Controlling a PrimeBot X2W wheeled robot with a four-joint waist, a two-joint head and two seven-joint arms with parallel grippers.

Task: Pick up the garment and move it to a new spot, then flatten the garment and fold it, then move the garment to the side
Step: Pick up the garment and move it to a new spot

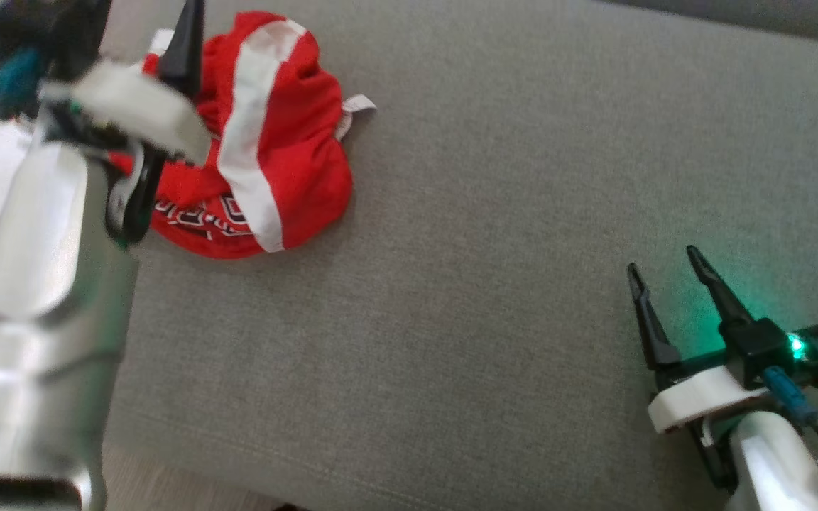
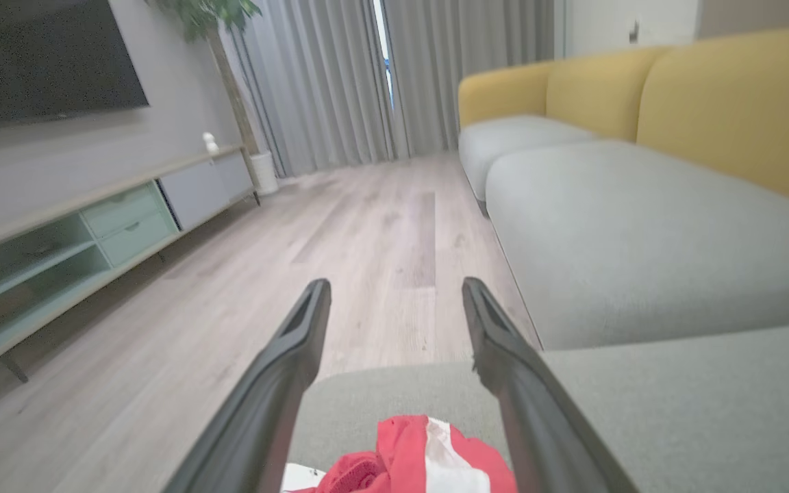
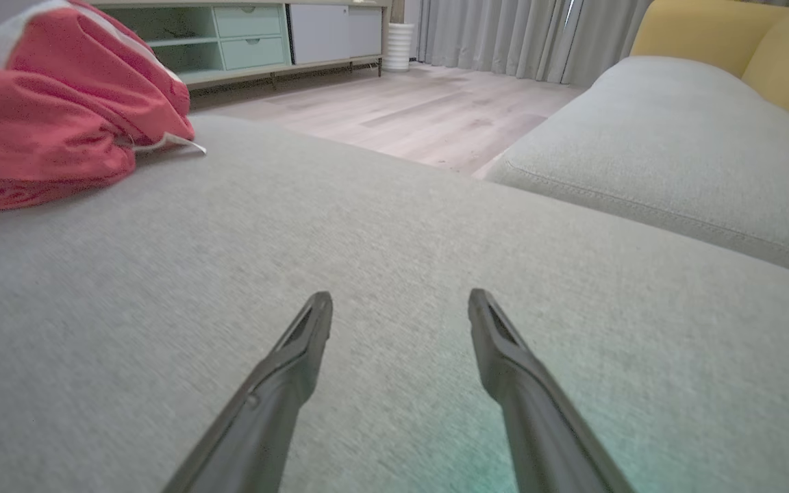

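Red cloth with a broad white band, the garment (image 1: 274,142) lies crumpled in a heap at the far left of the grey seat cushion (image 1: 487,213), close to its edge. Dark lettering shows along its near hem, partly tucked under, and a small white label (image 1: 359,106) pokes out at its right side. Bunched like this, it has yet to be lifted or flattened, so the pick-up seems to be the step in hand.

Over the heap's left part hangs the left gripper (image 2: 396,284), its two dark fingers spread wide with nothing between them. In its wrist view the red cloth sits low between the finger bases. That pose probably lets the open fingers come down astride a fold.

Across the middle the cushion is bare, which would suit it as the new spot for laying the cloth out.

At the lower right the right gripper (image 1: 663,259) sits low over the plain fabric, well apart from the garment, fingers likewise spread and empty. It looks parked out of the way, perhaps ready to help with spreading.

By count: one garment, one label, two grippers, four fingers in all.
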